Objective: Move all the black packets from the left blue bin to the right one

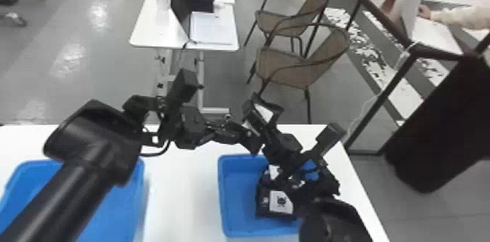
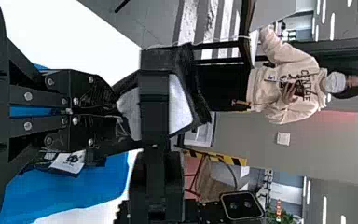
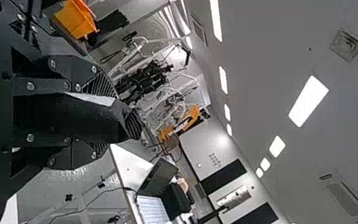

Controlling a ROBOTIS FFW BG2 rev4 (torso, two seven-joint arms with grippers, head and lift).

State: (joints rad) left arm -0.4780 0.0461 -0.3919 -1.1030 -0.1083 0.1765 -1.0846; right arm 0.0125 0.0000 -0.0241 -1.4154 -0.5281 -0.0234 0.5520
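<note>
Tabletop (image 1: 178, 194): white
Right blue bin (image 1: 233, 201), by right edge: black white-labelled packets (image 1: 280, 203) inside
Transfer: another black packet (image 3: 70, 116), pinched by left gripper (image 2: 109, 114) and right gripper (image 3: 107, 116)
Left blue bin (image 1: 113, 219): partly hidden; remainder unclear

"From where does the head view look?"
"From above the white table (image 1: 175, 201), forward and down, until the distant laptop (image 1: 211, 28)."
"And the wrist views?"
"Both are turned sideways. The left one looks over the right blue bin (image 1: 240, 205), which is near, into the room. The right one faces the far wall and the ceiling (image 3: 261, 37)."
"What do they share?"
"Head and left wrist, the right blue bin; head and right wrist, the laptop."
</note>
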